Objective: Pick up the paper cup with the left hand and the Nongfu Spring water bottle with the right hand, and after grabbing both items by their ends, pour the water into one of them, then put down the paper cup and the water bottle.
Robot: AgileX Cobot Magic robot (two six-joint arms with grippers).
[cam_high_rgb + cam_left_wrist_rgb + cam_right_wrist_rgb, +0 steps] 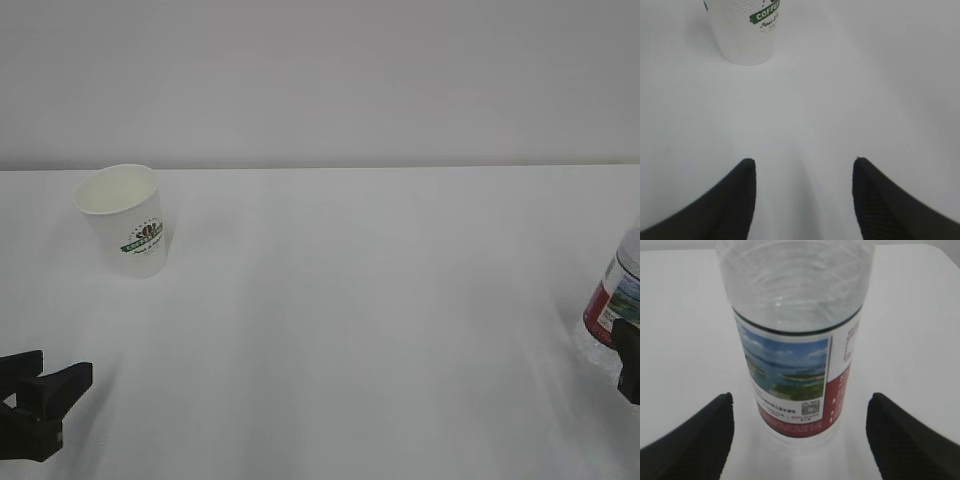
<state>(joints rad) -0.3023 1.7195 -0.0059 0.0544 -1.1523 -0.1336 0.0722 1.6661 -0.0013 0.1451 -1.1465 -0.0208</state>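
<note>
Paper cup (128,219) upright on desk (360,320) at 10 o'clock, left end effector (802,172) released, well short of it. Nongfu Spring water bottle (795,340) upright at 3 o'clock edge; right end effector (800,412) spread wide, bottle just beyond its fingertips, ungrasped.

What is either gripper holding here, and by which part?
Nothing. The left gripper is open, short of the paper cup; the right gripper's fingers flank the water bottle without touching.
</note>
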